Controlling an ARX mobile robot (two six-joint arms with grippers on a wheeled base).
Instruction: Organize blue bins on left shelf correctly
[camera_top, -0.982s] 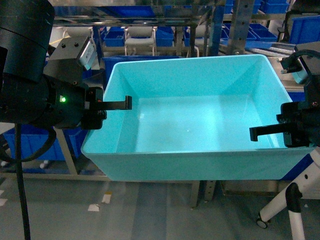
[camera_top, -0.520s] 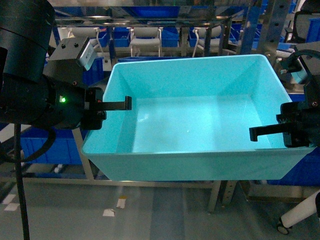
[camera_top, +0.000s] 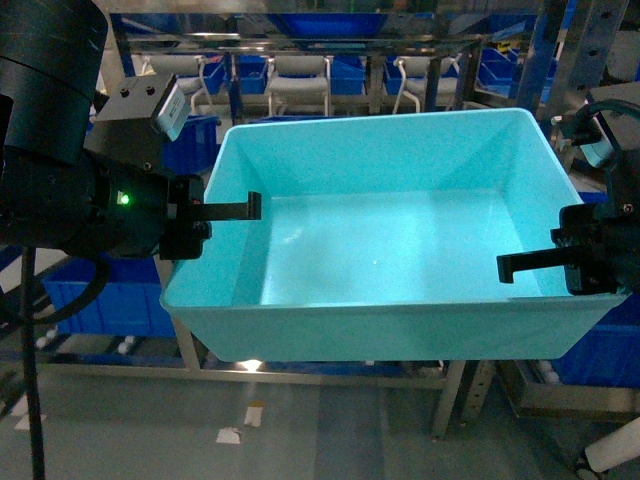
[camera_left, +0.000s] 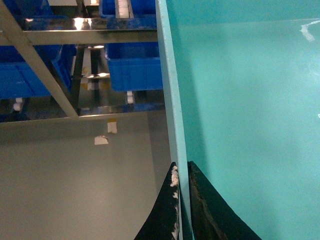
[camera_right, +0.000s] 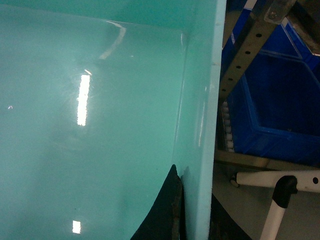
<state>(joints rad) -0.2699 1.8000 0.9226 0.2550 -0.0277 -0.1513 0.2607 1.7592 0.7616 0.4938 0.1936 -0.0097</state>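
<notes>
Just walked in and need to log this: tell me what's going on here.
The robot is carrying one light turquoise bin with both arms. The left gripper is clamped on the bin's left wall and the right gripper on its right wall, one finger inside and one outside each. The bin is empty and held above the floor, facing the steel shelf loaded with dark blue bins.

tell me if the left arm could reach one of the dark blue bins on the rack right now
Probably not: the left gripper is clamped on the turquoise bin wall, sharing its load with the right gripper, so the dark blue bins stay out of reach.
</notes>
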